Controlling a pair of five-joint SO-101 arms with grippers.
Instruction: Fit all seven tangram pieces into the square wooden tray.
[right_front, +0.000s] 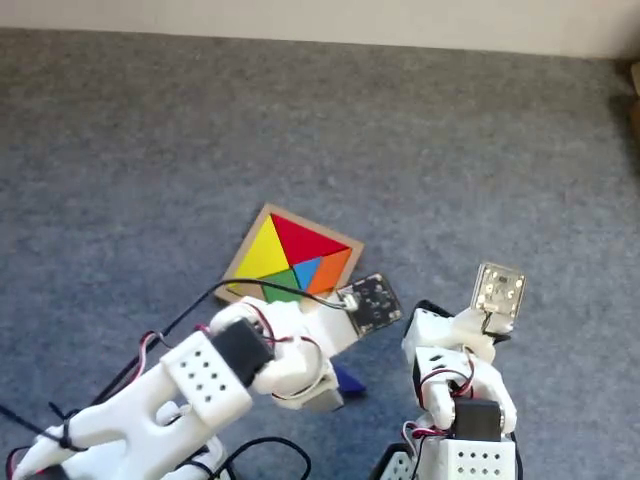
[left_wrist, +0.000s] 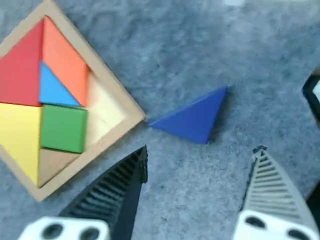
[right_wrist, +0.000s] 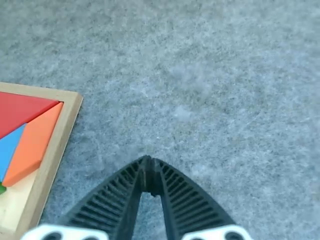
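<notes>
Just grey carpet (right_front: 450, 150) under wooden tray (left_wrist: 105, 107)

— How's your left side?
— My white left arm (right_front: 200, 385) stretches forward, and its left gripper (left_wrist: 201, 154) is spread wide, one finger black, one white.
— And the right?
— My right arm (right_front: 460, 390) is folded close. Its black right gripper (right_wrist: 149, 165) has its tips pressed together.
</notes>
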